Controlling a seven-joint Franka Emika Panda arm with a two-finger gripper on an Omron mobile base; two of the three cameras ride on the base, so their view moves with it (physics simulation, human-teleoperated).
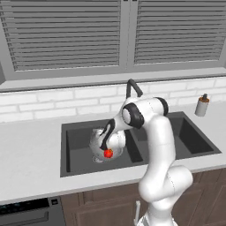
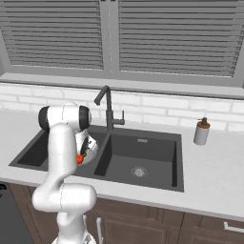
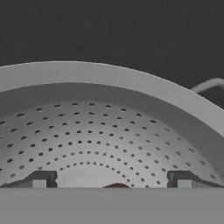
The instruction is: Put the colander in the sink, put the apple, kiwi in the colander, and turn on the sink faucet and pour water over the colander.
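Pincer (image 3: 111,181) spread wide above apple (image 1: 107,153) inside colander (image 3: 109,127)

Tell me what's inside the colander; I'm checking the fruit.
In the colander, sitting in the sink, the red apple shows. The arm covers much of the bowl, so a kiwi cannot be confirmed.

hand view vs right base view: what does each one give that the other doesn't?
Hand view alone: the colander's perforated inner wall up close, and the open gripper with its tips set wide apart inside the bowl.
Right base view alone: the sink faucet, the right basin's drain, the soap bottle on the counter, the window blinds.
Both: the colander in the dark sink, with a bit of red apple showing.
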